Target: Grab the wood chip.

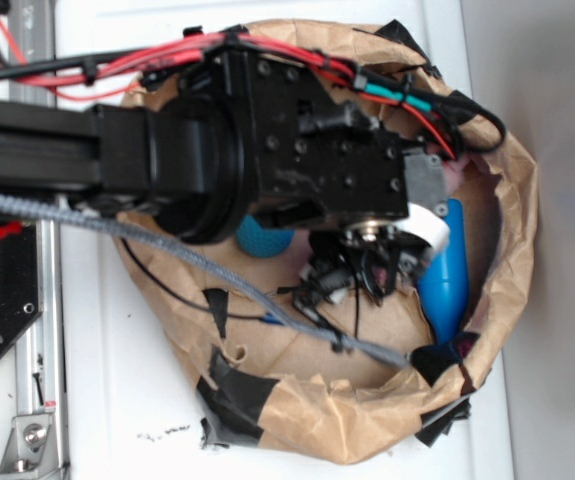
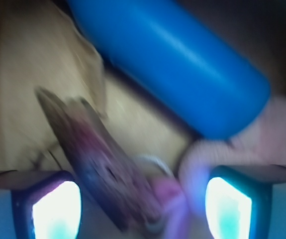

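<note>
In the wrist view the wood chip (image 2: 100, 162), a flat dark-brown ragged piece, lies slantwise on brown paper, its lower end between my two fingers. My gripper (image 2: 142, 209) is open, its pads wide apart on either side of the chip and not touching it. The blue bottle (image 2: 182, 64) lies just beyond, top right. In the exterior view my gripper (image 1: 367, 262) hangs over the paper nest beside the blue bottle (image 1: 445, 285); the arm hides the chip there.
A pink and white soft object (image 2: 277, 134) lies right of the chip, under the bottle's end. The brown paper nest (image 1: 367, 425) has a raised crumpled rim with black tape patches. A blue ball (image 1: 264, 240) sits under the arm. A grey cable (image 1: 217, 275) crosses the nest.
</note>
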Motion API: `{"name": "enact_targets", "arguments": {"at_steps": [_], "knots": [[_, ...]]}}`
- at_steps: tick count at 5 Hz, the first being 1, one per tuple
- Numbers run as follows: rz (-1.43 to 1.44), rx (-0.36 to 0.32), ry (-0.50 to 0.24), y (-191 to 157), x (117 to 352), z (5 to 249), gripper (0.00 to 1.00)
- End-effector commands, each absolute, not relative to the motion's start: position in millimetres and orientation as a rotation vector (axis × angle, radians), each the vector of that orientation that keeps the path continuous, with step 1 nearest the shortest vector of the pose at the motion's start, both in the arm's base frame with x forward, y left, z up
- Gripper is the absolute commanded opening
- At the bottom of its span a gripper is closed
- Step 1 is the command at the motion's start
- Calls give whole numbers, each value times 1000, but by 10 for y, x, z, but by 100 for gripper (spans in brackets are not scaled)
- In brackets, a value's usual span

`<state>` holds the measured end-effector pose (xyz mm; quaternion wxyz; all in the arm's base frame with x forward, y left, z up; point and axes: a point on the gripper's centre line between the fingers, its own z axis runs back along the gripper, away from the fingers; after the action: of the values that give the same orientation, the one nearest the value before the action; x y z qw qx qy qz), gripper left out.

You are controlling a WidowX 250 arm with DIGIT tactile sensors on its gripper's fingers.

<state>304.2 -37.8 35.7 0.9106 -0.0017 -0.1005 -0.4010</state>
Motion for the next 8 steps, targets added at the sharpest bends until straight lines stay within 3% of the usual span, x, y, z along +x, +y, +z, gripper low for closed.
{"name": "enact_targets", "arguments": {"at_steps": [1,2,3,5,6,7,8], "knots": [[-972,-62,-191,-846,2901,290,100],[-968,-30,-153,-835,2912,177,100],[-936,5,-98,-669,2930,100,0],[-845,63,-84,-246,2836,361,0],[-776,104,-86,-16,2758,658,0],[-660,226,-55,40,2715,1156,0],[-476,202,-101,5,2700,1448,0]]}}
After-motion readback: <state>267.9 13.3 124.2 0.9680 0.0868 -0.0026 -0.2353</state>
